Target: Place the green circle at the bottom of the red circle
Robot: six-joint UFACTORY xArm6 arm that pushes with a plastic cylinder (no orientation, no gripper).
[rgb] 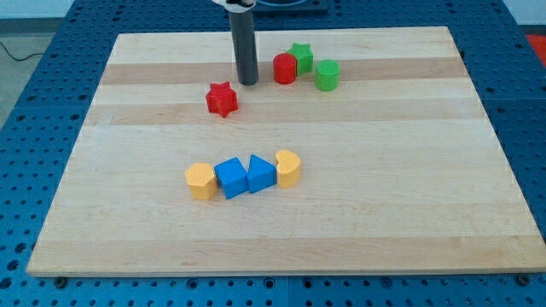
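Pale wooden board (290, 230) lies on blue perforated table (34, 102) — my tip (248, 83), no gripper, stands apart from blocks.

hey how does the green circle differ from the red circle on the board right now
Colour: the green circle is green, the red circle red. Position: the green circle sits toward the view's right and slightly lower; the red circle is closer to my tip. Neighbours: the red circle appears to touch the green star, while the green circle stands apart from it. Both are short upright cylinders of similar size.
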